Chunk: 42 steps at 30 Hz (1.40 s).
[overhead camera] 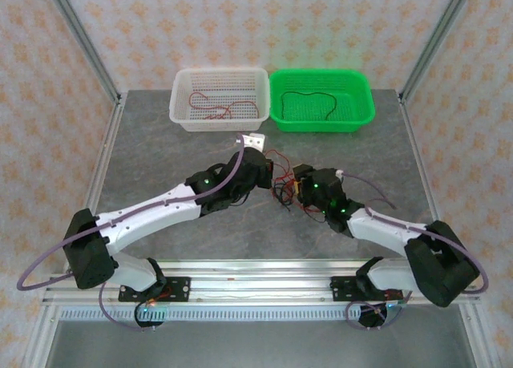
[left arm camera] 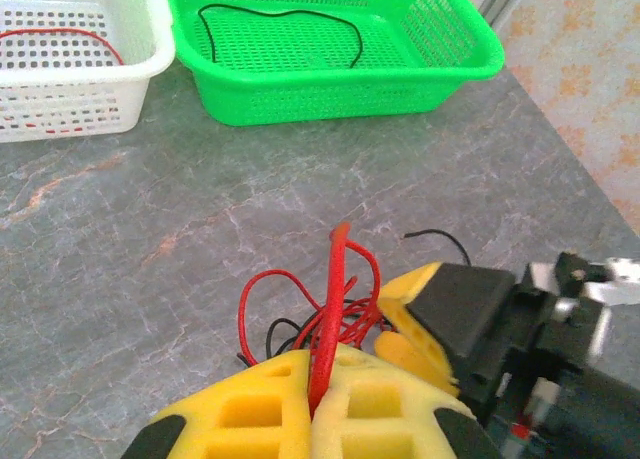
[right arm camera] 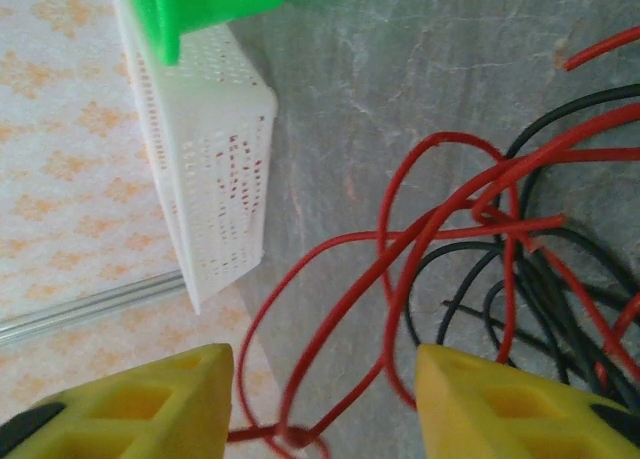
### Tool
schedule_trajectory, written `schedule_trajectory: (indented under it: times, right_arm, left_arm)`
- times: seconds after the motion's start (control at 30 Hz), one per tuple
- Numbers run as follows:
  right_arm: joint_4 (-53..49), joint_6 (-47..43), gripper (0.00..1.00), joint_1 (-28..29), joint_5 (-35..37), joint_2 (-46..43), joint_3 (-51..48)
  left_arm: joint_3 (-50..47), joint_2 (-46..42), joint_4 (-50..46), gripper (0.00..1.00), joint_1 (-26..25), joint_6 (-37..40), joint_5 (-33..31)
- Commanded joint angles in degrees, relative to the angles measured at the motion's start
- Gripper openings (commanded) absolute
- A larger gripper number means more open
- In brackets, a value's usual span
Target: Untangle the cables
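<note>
2 arms reach inward over the table (overhead camera: 160, 155), wrists nearly meeting. The left gripper (left arm camera: 322, 379) is clamped on 1 red cable (left arm camera: 337, 269). The right gripper (right arm camera: 325, 379) stands apart, red loops passing between its pads. The cables (right arm camera: 500, 239), red and black, lie knotted mid-table between both grippers.
</note>
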Motion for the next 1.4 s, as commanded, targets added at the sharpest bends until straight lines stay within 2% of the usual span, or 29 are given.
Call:
schedule_trajectory:
  times: [0.0,0.1,0.33,0.47,0.63,0.97,1.37]
  right_arm:
    - [3.47,0.44,0.47,0.32,1.34,3.09,1.99]
    - [4.02,-0.73,0.42,0.29,0.86,5.88,3.99]
    - [5.19,0.14,0.19,0.31,0.57,8.54,2.53]
    - [5.80,0.11,0.13,0.30,1.38,9.03,1.01]
    - [5.30,-0.93,0.00,0.30,2.00,9.23,1.09]
    - [4.02,-3.18,0.00,0.30,4.79,11.20,-2.59]
    - [-4.41,-10.37,0.00,0.27,13.60,10.83,-3.41]
  left_arm:
    - [0.98,-2.13,-1.71,0.00,-0.44,-0.96,-1.64]
    - [0.75,-2.93,-1.69,0.00,-0.59,-1.13,-1.63]
    - [1.27,-5.45,-2.47,0.00,-0.90,-1.09,-2.70]
    - [2.33,-7.19,-3.10,0.00,-0.93,-0.82,-2.89]
    - [2.53,-9.31,-3.05,0.00,-1.07,-0.82,-3.20]
    - [9.26,-11.42,-6.73,0.00,-1.05,2.06,-7.42]
    - [15.72,-12.50,-9.69,0.00,-1.00,5.82,-13.88]
